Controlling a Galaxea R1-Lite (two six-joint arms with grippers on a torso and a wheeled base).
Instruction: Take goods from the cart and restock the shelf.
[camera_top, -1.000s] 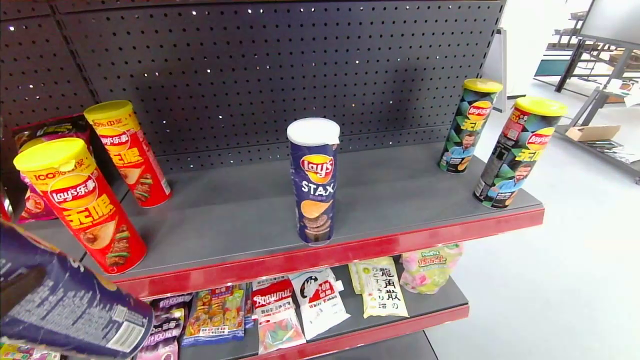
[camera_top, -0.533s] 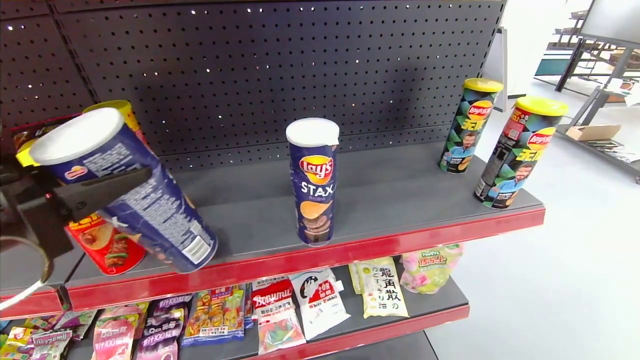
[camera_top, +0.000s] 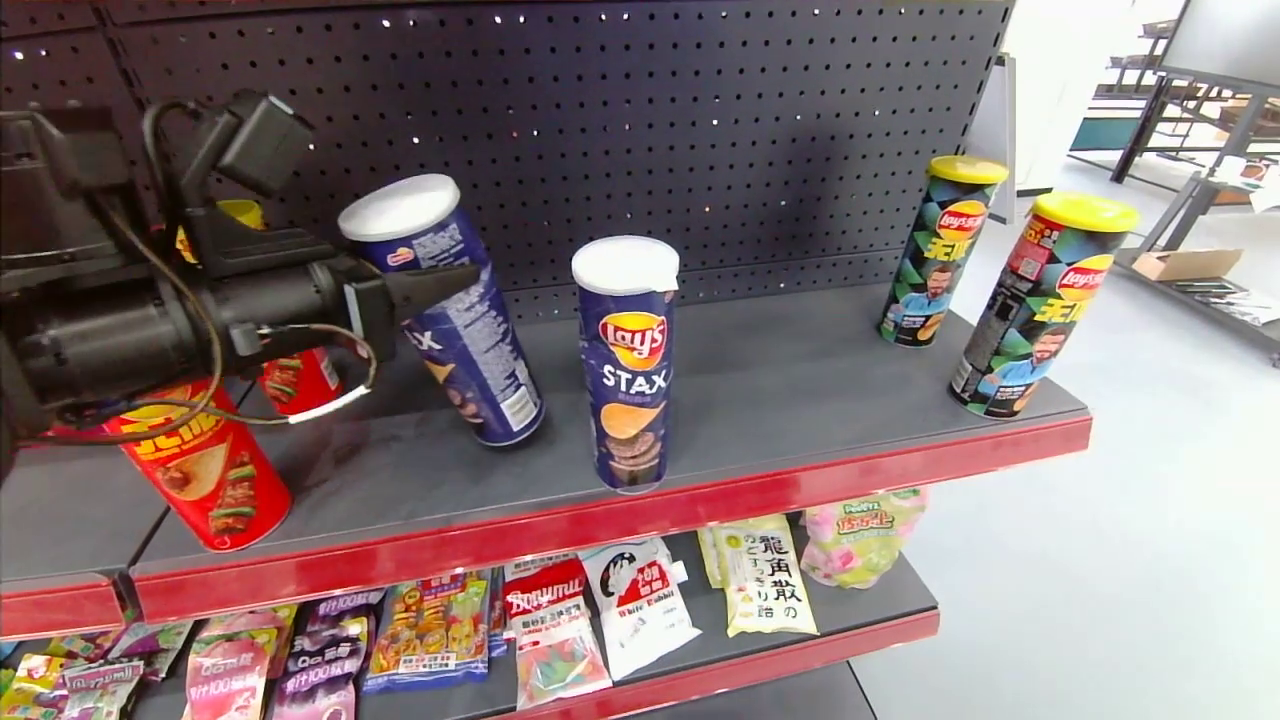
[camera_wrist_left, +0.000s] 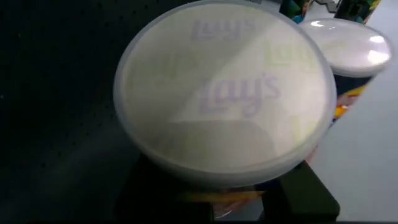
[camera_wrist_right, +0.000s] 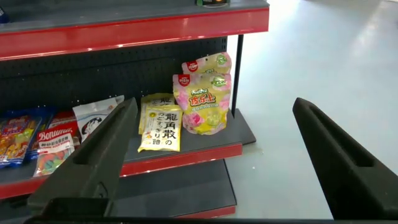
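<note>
Within the last second the left arm has carried the blue can (camera_top: 470, 345) up from the lower left corner of the head view and in over the upper shelf (camera_top: 800, 380), so it now sits at about 9 o'clock of the upright blue can (camera_top: 628, 370), just beside it and slightly farther back. The left gripper (camera_top: 455, 285) pinches this can across its upper body, one dark finger (camera_top: 435, 283) lying over the front. The can tilts, its white lid (camera_wrist_left: 224, 93) leaning toward 10 o'clock; whether its base touches the board cannot be told. At 8 o'clock of it a red can (camera_top: 205, 465) stands by the shelf's front edge, with a second red can (camera_top: 300, 380) partly hidden behind the arm. Two green-and-black cans (camera_top: 945, 250) (camera_top: 1035, 310) stand well apart at 3 o'clock, near the shelf's end. The right gripper (camera_wrist_right: 211, 162) hangs with fingers spread wide before the lower shelf (camera_wrist_right: 186, 152), where snack bags (camera_wrist_right: 202, 93) lie
</note>
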